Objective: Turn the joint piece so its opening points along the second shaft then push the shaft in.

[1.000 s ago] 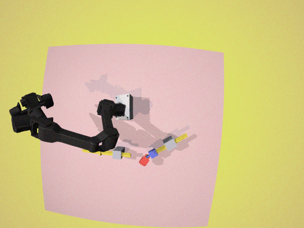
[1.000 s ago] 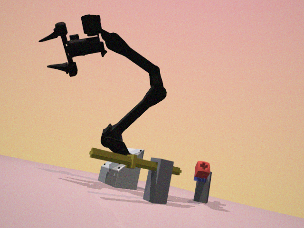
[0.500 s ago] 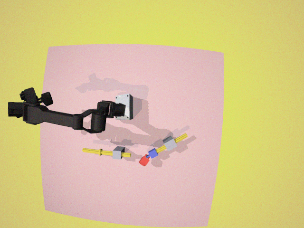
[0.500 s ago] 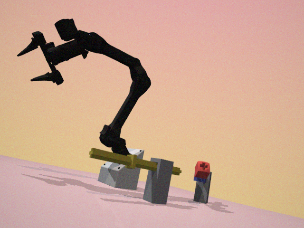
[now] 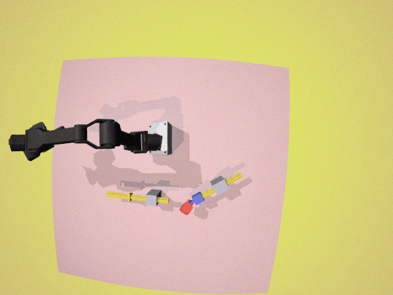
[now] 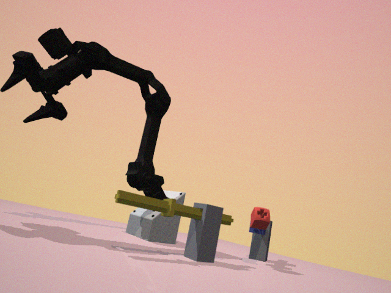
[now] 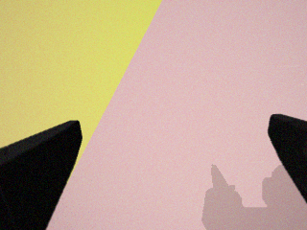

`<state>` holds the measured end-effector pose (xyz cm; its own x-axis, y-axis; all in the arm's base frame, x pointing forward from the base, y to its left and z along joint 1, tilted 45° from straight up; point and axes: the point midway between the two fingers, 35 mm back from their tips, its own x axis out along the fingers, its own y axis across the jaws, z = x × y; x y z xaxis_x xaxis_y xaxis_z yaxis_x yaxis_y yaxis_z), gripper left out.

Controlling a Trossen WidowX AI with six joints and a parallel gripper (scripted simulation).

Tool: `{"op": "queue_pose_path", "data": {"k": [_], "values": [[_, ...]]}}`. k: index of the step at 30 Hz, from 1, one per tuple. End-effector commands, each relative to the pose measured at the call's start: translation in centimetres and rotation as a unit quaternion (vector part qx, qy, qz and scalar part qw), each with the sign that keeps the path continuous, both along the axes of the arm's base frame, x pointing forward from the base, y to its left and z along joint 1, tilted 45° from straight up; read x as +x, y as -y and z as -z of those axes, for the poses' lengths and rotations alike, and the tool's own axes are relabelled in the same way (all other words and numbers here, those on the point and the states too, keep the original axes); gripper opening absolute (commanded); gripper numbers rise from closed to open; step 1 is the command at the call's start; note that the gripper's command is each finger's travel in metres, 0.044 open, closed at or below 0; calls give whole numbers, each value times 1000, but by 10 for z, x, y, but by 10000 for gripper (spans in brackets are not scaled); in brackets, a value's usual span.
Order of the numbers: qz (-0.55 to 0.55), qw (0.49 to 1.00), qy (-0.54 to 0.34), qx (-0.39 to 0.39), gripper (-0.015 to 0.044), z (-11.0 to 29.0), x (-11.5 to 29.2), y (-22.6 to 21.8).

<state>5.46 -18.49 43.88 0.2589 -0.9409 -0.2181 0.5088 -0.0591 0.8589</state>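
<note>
Joint piece (image 5: 186, 208) untouched, gripper (image 6: 14, 102) open, far away

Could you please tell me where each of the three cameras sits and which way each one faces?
Top: overhead, facing straight down at the pink mat; the whole arm shows.
Exterior: low beside the mat, facing level across it; shows the arm, the open gripper raised high.
Wrist: on the gripper, facing down at the mat's edge; only the two fingertips show.
Shared: top and exterior both show the red joint piece and sliding shaft.

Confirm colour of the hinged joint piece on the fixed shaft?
Red joint piece, clearest in the top view.
</note>
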Motion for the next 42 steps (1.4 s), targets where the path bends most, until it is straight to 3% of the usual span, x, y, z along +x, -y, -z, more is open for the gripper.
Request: {"op": "queue_pose_path", "data": {"k": [1, 22, 42], "values": [[-27, 999, -19, 25, 440, 8, 16, 10], [-215, 948, -175, 154, 440, 82, 146, 17], [-368, 822, -391, 188, 440, 164, 265, -61]]}}
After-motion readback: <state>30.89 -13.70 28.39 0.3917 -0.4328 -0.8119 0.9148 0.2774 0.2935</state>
